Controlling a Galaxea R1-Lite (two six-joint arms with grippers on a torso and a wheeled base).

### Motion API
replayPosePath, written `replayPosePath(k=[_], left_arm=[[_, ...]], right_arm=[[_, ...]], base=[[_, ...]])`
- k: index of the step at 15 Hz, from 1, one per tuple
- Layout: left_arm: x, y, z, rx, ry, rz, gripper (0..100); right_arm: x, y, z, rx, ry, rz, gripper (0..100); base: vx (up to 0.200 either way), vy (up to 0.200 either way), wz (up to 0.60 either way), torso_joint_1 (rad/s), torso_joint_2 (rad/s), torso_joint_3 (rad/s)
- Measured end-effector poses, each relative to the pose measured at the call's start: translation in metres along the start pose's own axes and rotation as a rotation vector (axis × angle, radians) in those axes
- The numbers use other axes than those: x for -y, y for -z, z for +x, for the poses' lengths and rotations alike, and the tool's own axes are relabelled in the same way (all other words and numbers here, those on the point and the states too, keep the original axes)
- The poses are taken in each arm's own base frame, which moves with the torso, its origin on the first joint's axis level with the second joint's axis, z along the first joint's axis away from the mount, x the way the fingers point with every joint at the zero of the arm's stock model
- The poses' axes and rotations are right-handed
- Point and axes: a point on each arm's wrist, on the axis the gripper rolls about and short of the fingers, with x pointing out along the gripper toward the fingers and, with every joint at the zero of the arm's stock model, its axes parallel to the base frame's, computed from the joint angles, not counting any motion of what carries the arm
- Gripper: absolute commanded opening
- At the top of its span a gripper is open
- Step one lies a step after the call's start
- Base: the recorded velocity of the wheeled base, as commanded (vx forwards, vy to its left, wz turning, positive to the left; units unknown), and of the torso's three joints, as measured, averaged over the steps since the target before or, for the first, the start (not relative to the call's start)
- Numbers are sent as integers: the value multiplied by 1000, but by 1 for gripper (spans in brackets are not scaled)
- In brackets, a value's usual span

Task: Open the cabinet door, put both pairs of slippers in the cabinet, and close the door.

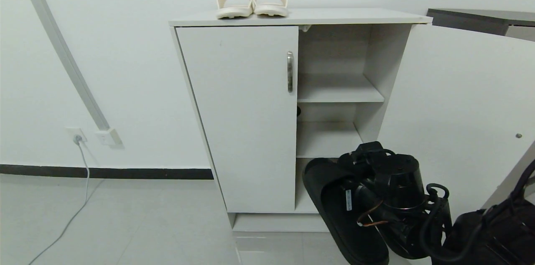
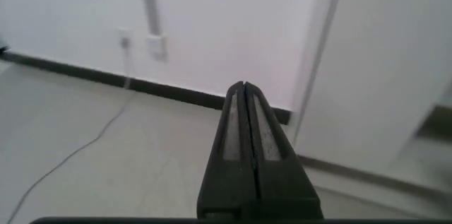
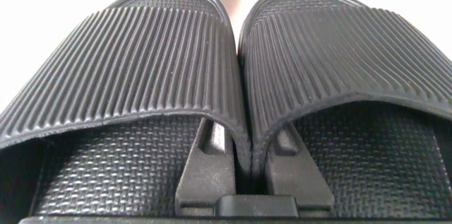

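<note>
The black slippers (image 1: 338,202) hang in the air, low in front of the cabinet's open right half, toes pointed toward the shelves. The right gripper (image 3: 247,146) has them pinched side by side. Its jaws are narrow, closed on the two inner edges pressed together under the ribbed straps.

That grip looks like the weak spot to me. Only the soft inner edges are held, so one slipper could squirm loose if the arm tilts or knocks something. The soles are long and slanted as well. A heel or toe might catch the front of the middle shelf (image 1: 326,139) or the edge of the closed left door (image 1: 242,118) on the way in. The open right door (image 1: 459,102) stands close beside the arm, and a nudge could swing it.

Inside the cabinet (image 1: 301,16), the upper shelf (image 1: 338,89), the middle shelf and the bottom space (image 1: 303,202) look bare where I can see them. Whatever is behind the closed door is hidden.

The cream slippers (image 1: 252,2) sit as a pair on the cabinet top, toward its left end, not yet put away.

The left gripper (image 2: 244,132) hangs over the floor near the wall, its jaws pressed together on nothing.
</note>
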Motion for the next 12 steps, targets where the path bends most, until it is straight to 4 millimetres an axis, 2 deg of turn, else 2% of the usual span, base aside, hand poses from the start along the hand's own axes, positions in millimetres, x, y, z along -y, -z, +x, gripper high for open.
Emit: replayPosePath(k=[2, 5, 7, 12], left_arm=[[5, 23, 4, -50, 157, 25, 0], [5, 32, 5, -65, 229, 33, 0], [3, 33, 6, -65, 343, 26, 0], [0, 34, 7, -64, 280, 38, 0]], right_arm=[[-2, 1, -1, -2, -8, -4, 0], [-5, 3, -4, -7, -19, -12, 0], [-7, 4, -5, -10, -25, -17, 0], [-9, 6, -5, -15, -30, -21, 0]], base=[[0, 0, 0, 0, 0, 0], [0, 0, 0, 0, 0, 0], [0, 0, 0, 0, 0, 0], [0, 0, 0, 0, 0, 0]])
